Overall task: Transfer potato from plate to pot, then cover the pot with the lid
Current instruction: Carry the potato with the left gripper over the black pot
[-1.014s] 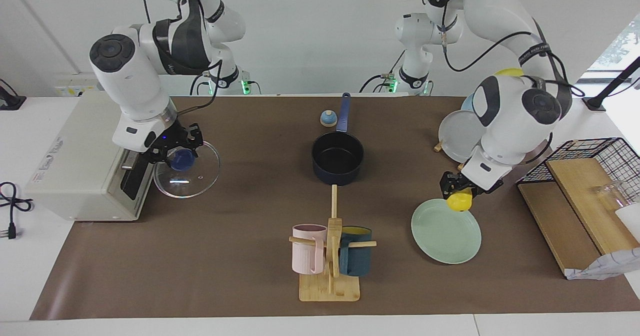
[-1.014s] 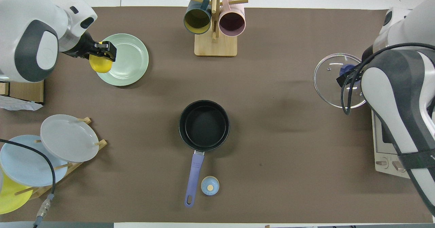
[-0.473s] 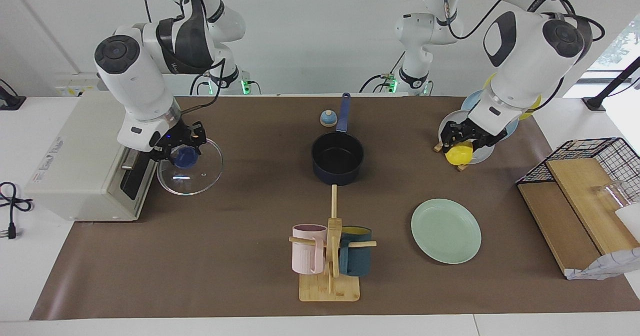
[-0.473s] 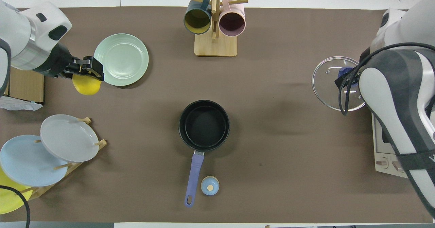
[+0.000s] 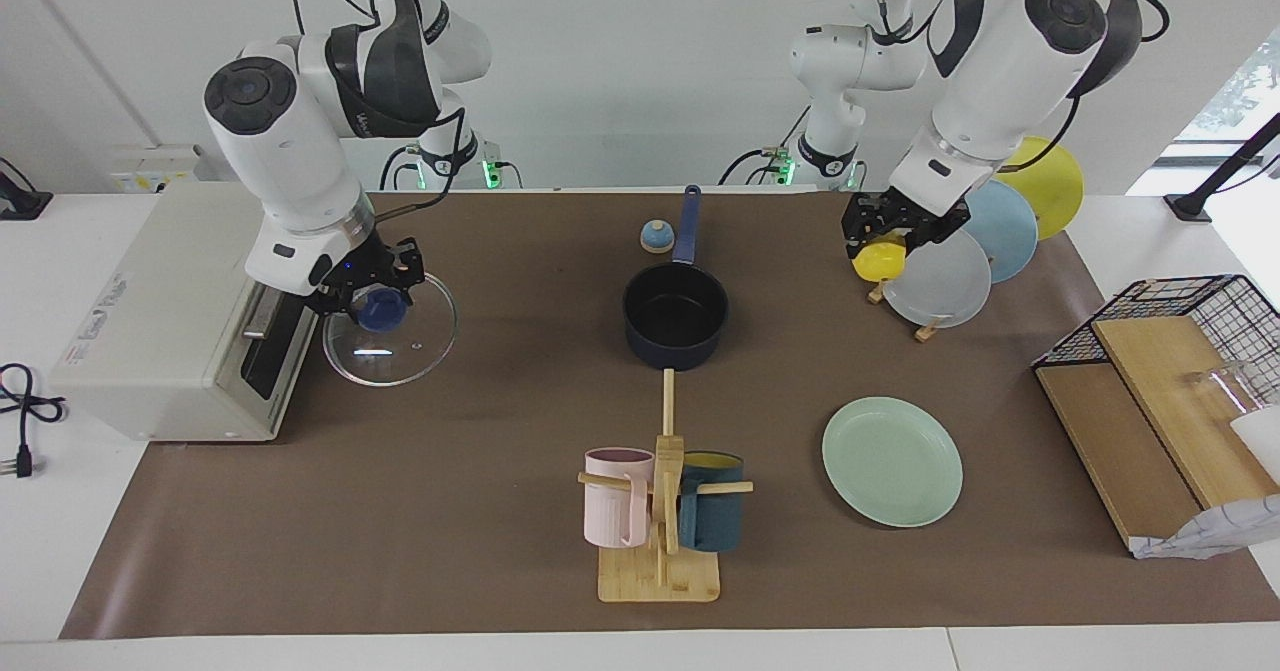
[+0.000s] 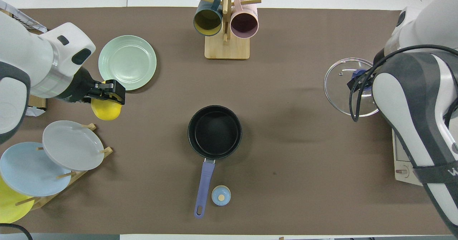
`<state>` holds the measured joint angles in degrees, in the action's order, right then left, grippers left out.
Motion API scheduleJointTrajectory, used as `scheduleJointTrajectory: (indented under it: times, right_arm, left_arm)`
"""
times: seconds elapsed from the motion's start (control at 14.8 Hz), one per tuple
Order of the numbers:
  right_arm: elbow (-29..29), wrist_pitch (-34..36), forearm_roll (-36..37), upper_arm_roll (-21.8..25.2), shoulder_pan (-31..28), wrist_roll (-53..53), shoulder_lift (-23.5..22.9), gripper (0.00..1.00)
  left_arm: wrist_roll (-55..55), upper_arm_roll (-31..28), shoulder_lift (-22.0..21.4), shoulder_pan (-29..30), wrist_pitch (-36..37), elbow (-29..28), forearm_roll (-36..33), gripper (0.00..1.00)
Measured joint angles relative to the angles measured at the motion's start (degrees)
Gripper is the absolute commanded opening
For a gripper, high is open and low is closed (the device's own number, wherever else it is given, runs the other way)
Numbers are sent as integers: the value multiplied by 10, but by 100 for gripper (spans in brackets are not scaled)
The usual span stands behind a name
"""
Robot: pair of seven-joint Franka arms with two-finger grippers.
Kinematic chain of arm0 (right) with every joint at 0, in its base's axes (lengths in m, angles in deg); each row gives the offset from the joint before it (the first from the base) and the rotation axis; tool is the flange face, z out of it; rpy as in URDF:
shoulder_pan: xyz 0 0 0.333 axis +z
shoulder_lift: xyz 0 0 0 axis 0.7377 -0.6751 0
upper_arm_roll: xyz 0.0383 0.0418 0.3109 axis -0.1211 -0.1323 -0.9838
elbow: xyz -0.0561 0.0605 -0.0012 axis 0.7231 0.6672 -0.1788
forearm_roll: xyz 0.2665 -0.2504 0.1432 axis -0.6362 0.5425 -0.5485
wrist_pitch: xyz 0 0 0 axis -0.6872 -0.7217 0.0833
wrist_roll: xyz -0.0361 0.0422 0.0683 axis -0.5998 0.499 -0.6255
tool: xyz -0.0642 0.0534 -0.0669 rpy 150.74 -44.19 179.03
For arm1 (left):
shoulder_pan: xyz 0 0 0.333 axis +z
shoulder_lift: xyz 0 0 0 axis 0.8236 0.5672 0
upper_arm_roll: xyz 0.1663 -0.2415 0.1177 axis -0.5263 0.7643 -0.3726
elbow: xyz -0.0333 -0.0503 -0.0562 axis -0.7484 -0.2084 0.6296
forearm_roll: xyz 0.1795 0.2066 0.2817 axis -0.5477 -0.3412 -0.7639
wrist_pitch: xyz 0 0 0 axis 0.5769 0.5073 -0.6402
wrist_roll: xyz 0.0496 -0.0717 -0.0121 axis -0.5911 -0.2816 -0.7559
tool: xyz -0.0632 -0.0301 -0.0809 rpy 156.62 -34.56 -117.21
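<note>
Facing view: left gripper point(image 5: 880, 241), raised over the brown mat between pot and plate rack, clamped on the small glossy bright yellow lumpy potato point(image 5: 879, 259), which hangs clear of the table. Right gripper point(image 5: 378, 291), closed on the blue knob of the round clear glass lid with metal rim point(image 5: 392, 336); lid just beside the front of a cream box-shaped appliance point(image 5: 160, 321) at the right arm's end of the table; it is lifted clear of the mat. Small dark navy saucepan with black interior point(image 5: 675, 316), mid-table, holding nothing, long blue handle pointing toward the robots. Round pale mint-green flat plate point(image 5: 892, 461), bare, farther from the robots than the pot, toward the left arm's end. Overhead view: left gripper point(image 6: 109, 95) with potato point(image 6: 105, 111) over bare mat, between the plate point(image 6: 127, 62) and a wooden rack with grey, light blue and yellow plates point(image 6: 68, 145) standing upright. Pot point(image 6: 214, 132) well apart from the potato. Lid point(image 6: 349, 86) partly covered by the right arm; right gripper point(image 6: 357, 81) at its knob. Small blue-topped bell point(image 6: 221, 195) just beside the pot's handle. Wooden mug tree point(image 6: 226, 25) with one dark teal and one pink mug, farthest from the robots.
</note>
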<state>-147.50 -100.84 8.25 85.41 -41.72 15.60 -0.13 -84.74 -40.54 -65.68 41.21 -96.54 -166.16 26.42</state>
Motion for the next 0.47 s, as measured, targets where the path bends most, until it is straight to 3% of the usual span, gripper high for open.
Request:
scheduleJointTrajectory:
  times: [0.47]
  right_arm:
    - [1, 2, 0, -2, 0, 1, 0, 0]
  left_arm:
    - [-123, 1, -62, -115, -154, -159, 1, 0]
